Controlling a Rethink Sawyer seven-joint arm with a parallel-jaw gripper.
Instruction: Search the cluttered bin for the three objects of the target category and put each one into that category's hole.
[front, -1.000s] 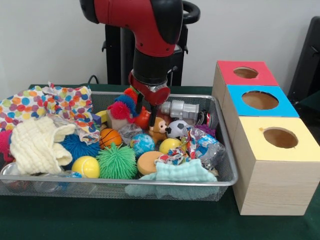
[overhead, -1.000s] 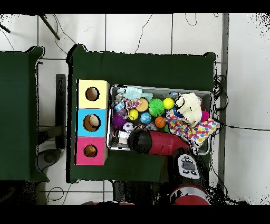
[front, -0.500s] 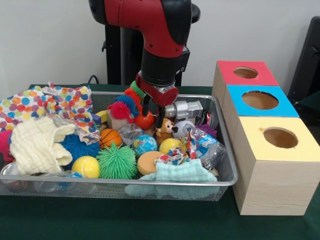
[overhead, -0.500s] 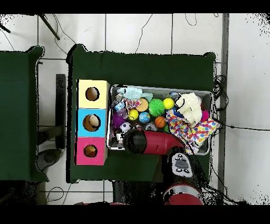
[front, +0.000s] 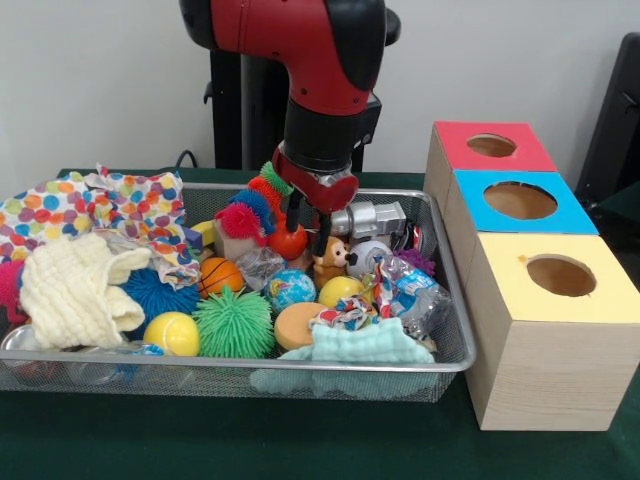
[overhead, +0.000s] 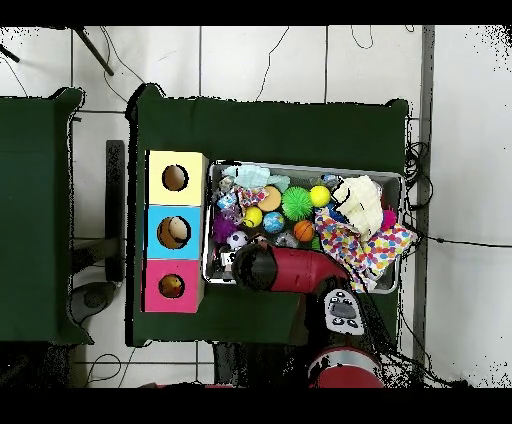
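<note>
The wire mesh bin (front: 240, 366) is full of balls, cloths and toys; it also shows in the overhead view (overhead: 396, 180). An orange-brown plush animal (front: 330, 259) sits in the middle of the back half. My gripper (front: 306, 238) hangs open in the bin, its fingers (front: 322, 232) just above and left of this plush, in front of a red ball (front: 290, 241). No pale yellow plush shows. The red-topped hole (front: 491, 145) is the farthest box on the right, and at the lower left in the overhead view (overhead: 172, 286). There the arm (overhead: 290, 270) hides the gripper.
The blue-topped hole (front: 520, 200) and yellow-topped hole (front: 560, 275) stand nearer in the same row of boxes. A soccer ball (front: 368, 256), green spiky ball (front: 233, 322), cream cloth (front: 75, 290) and polka-dot cloth (front: 110, 205) crowd the bin.
The arm and gripper moved toward the picture's right, over the orange-brown plush. The plush and soccer ball shifted slightly right. Almost nothing moved in the last half second.
</note>
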